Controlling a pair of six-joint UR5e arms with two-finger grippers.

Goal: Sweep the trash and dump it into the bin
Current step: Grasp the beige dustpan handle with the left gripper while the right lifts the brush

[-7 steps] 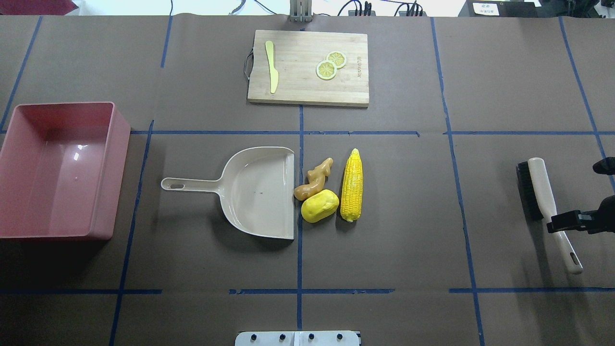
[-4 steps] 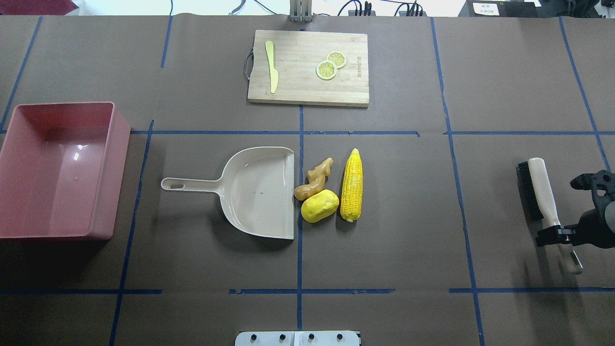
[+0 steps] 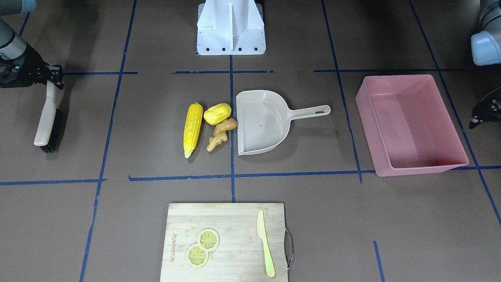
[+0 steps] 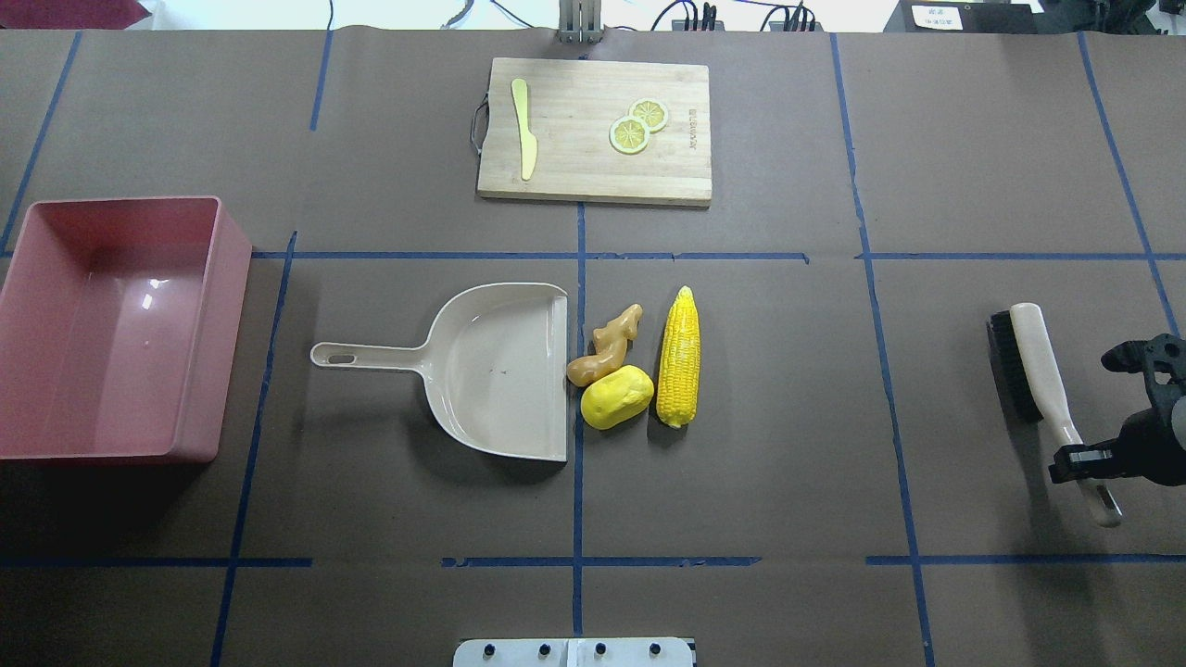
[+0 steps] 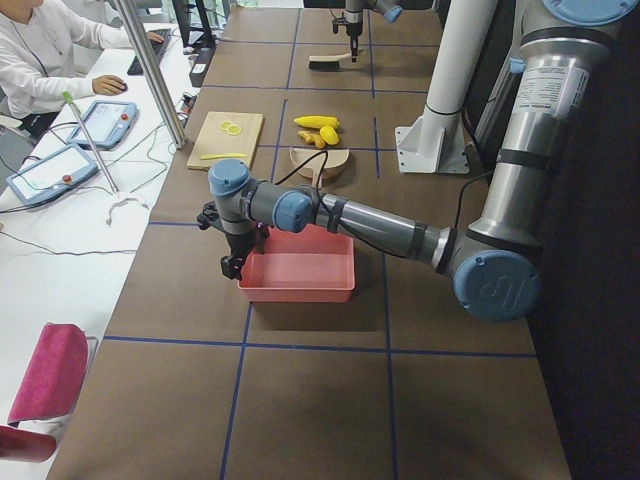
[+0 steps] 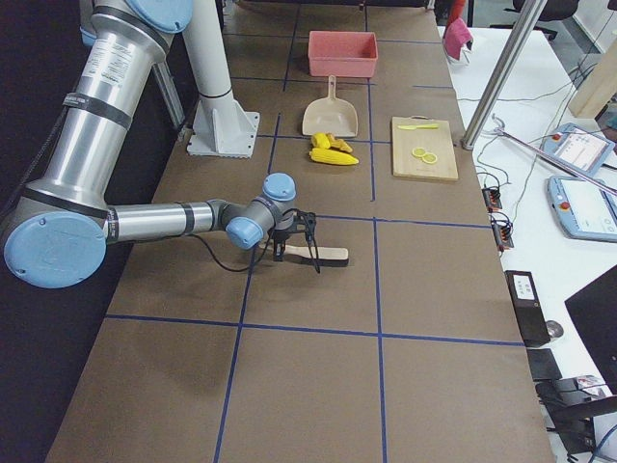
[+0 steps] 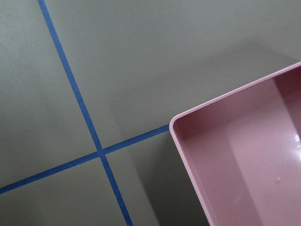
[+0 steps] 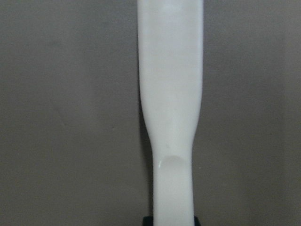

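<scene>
The trash lies mid-table just right of the beige dustpan's (image 4: 500, 371) open mouth: a corn cob (image 4: 678, 357), a yellow potato-like lump (image 4: 616, 396) and a tan ginger root (image 4: 607, 345). The pink bin (image 4: 232, 278) stands empty at the far left. My right gripper (image 4: 1079, 460) is shut on the cream handle of a black-bristled brush (image 4: 1033, 361) at the far right; the right wrist view shows the handle (image 8: 170, 94) between the fingertips. My left gripper (image 3: 484, 112) hovers beside the bin's outer corner (image 7: 254, 155); it is open.
A wooden cutting board (image 4: 593, 176) at the back centre carries a pale yellow knife (image 4: 524, 130) and two lemon slices (image 4: 637, 125). Blue tape lines grid the brown table cover. The robot base plate (image 4: 574, 653) is at the near edge.
My right gripper moved down along the brush handle toward its end and closed on it. The brush head has shifted slightly left. The trash, dustpan and bin have not moved.
</scene>
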